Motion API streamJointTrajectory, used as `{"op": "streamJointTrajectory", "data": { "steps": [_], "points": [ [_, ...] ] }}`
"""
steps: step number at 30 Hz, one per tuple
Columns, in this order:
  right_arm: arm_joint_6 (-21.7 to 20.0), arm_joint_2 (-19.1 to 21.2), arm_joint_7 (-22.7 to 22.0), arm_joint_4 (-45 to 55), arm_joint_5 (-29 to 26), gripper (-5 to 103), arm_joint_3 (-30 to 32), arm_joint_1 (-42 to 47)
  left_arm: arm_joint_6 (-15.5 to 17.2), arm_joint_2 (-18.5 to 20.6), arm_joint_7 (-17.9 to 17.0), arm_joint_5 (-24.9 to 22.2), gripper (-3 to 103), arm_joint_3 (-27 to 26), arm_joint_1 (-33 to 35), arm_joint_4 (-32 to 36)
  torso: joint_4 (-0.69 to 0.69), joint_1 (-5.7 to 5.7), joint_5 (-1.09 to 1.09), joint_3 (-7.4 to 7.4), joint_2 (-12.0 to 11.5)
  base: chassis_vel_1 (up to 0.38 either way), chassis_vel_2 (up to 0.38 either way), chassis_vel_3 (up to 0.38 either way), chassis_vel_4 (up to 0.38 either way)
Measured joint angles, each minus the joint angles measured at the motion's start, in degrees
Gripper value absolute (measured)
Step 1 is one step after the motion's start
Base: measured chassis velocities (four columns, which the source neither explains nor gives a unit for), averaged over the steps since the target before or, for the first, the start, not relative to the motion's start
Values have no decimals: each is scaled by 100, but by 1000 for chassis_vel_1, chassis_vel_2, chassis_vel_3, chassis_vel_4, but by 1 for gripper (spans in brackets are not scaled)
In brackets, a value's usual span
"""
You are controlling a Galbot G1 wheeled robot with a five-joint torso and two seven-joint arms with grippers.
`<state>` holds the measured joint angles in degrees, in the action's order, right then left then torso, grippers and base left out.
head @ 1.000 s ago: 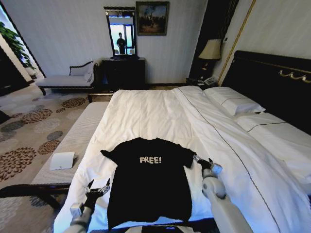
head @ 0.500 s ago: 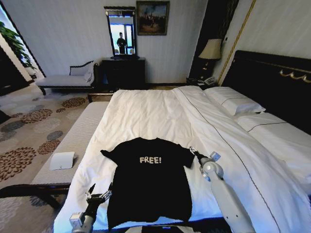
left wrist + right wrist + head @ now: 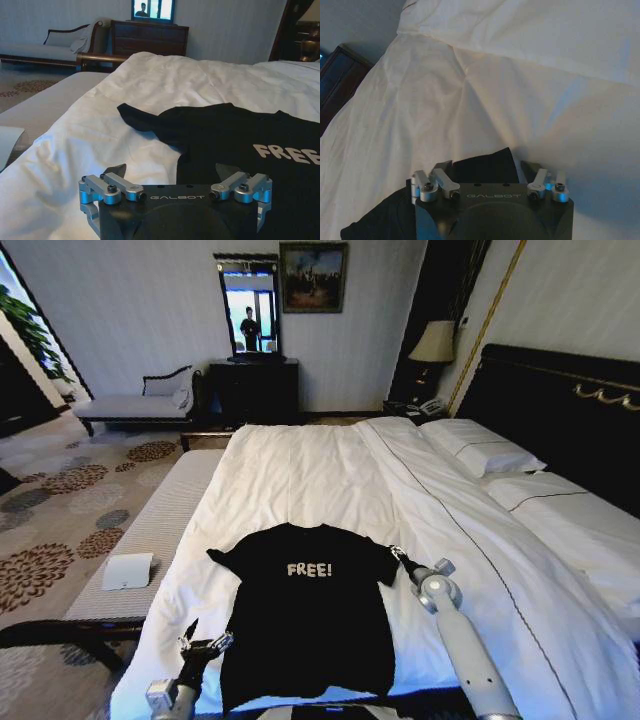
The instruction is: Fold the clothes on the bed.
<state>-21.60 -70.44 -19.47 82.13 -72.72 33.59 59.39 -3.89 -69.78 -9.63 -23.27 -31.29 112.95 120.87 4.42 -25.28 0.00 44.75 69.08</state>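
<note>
T-shirt [image 3: 308, 610]: black, flat, near foot edge of bed [image 3: 330, 470] | left tool [image 3: 205, 642]: spread wide beside shirt's lower left side | right tool [image 3: 397, 557]: spread wide astride right sleeve edge

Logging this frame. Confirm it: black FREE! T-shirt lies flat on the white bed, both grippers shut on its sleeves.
Wrong on the grippers. In the wrist views the left gripper and right gripper are open, holding nothing. The T-shirt does lie flat on the bed.
</note>
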Motion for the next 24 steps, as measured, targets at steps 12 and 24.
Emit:
{"op": "streamJointTrajectory", "data": {
  "steps": [12,24],
  "points": [
    [-7,-62,66,-126,-75,36,-15,-51,38,-83,-12,25,100,-51,54,117,-1,0,0,0,0,0,0,0,0],
    [0,-63,27,-18,-67,1,-8,19,33,-108,-40,-43,100,-70,62,137,-1,0,0,0,0,0,0,0,0]
  ]
}}
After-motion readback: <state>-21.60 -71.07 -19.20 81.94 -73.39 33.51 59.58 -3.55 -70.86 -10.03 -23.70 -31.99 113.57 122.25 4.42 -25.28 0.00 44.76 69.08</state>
